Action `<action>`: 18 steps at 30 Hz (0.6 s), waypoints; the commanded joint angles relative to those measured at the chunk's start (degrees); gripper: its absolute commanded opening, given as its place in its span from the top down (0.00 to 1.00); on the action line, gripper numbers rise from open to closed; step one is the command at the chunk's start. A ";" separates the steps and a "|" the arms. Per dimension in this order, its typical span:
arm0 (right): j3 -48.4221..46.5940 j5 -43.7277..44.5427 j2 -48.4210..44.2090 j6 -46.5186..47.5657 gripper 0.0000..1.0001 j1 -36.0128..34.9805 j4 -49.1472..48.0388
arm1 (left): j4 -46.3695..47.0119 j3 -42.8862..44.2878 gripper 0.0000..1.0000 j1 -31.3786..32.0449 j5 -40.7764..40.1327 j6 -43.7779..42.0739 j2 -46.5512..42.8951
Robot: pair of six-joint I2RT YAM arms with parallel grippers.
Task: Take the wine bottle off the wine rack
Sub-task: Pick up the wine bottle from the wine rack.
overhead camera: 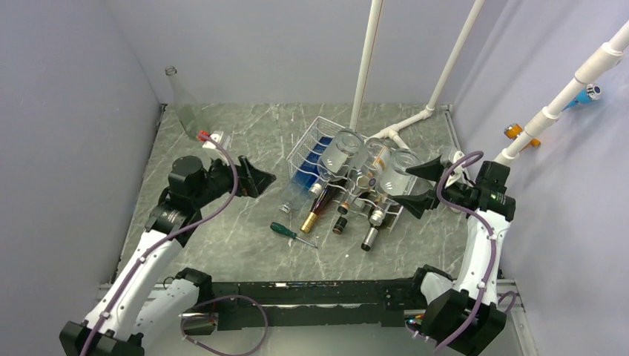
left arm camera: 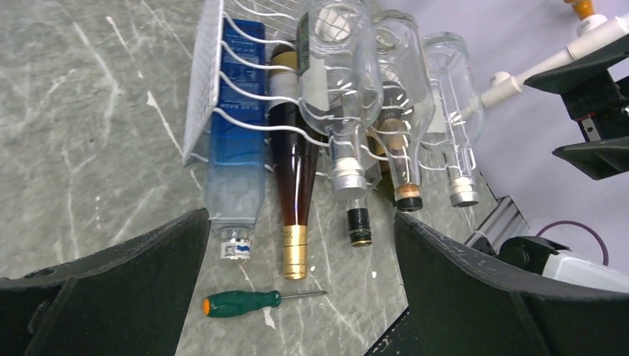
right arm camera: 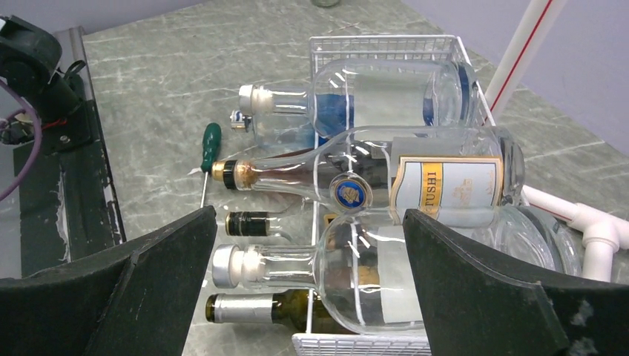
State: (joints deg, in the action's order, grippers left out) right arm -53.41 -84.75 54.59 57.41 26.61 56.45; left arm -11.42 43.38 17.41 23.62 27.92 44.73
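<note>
Both jaws spread, empty: left gripper (left arm camera: 300, 222), right gripper (right arm camera: 309, 215). Ahead: one white wire rack (left arm camera: 200, 111), three clear glass bottles (left arm camera: 337, 74) topmost, one gold-foiled dark wine bottle (left arm camera: 295, 170).

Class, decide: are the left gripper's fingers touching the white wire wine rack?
Apart. The top view shows bare table between the open left gripper and the wine rack; the left wrist view shows the same gap.
</note>
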 commanded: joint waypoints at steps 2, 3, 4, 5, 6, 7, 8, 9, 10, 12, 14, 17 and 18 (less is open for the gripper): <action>0.75 -4.33 -0.05 0.67 0.00 2.09 -1.43 | 2.62 5.84 0.00 4.37 -2.38 0.28 5.37; 0.95 -4.51 -0.09 0.23 0.00 2.58 -1.80 | 2.51 6.60 0.01 4.95 -2.57 0.02 6.37; 1.08 -4.73 -0.13 -0.24 0.00 2.94 -2.14 | 2.45 7.46 0.01 5.38 -2.73 -0.14 7.21; 1.23 -4.88 -0.18 -0.56 0.00 3.31 -2.49 | 2.45 7.85 0.01 5.78 -2.73 -0.22 8.10; 1.28 -5.02 -0.11 -0.74 0.00 3.61 -2.68 | 2.53 8.59 0.00 6.06 -2.52 -0.31 8.86; 1.29 -5.07 -0.05 -0.91 0.00 3.83 -2.80 | 2.42 9.13 0.01 6.32 -2.42 -0.32 9.76; 1.29 -5.07 0.07 -0.97 0.00 4.03 -2.91 | 2.42 9.66 0.01 6.59 -2.14 -0.26 10.50; 1.29 -5.19 0.12 -0.98 0.00 4.10 -2.81 | 2.64 10.01 0.01 6.91 -1.94 -0.13 11.23; 1.22 -5.20 0.35 -0.90 0.00 4.19 -2.76 | 2.77 10.32 0.01 7.31 -1.99 0.04 11.92; 1.16 -5.43 0.92 -0.89 0.00 4.28 -2.73 | 3.59 10.54 0.01 8.34 -2.41 0.56 13.24; 1.07 -5.72 1.54 -0.81 0.00 4.24 -2.65 | 4.92 10.44 0.00 9.74 -3.02 1.55 14.69; 0.79 -6.02 2.36 -0.49 0.00 4.26 -2.15 | 6.20 11.39 0.00 12.43 -4.05 2.26 17.53; 0.62 -6.02 2.49 -0.01 0.00 4.24 -1.71 | 6.20 12.06 0.01 13.26 -4.41 2.09 18.62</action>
State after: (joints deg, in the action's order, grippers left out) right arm -52.40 -87.15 56.42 56.29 30.57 55.44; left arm -8.97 51.88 27.75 20.95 28.77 60.34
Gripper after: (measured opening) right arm 0.994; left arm 0.995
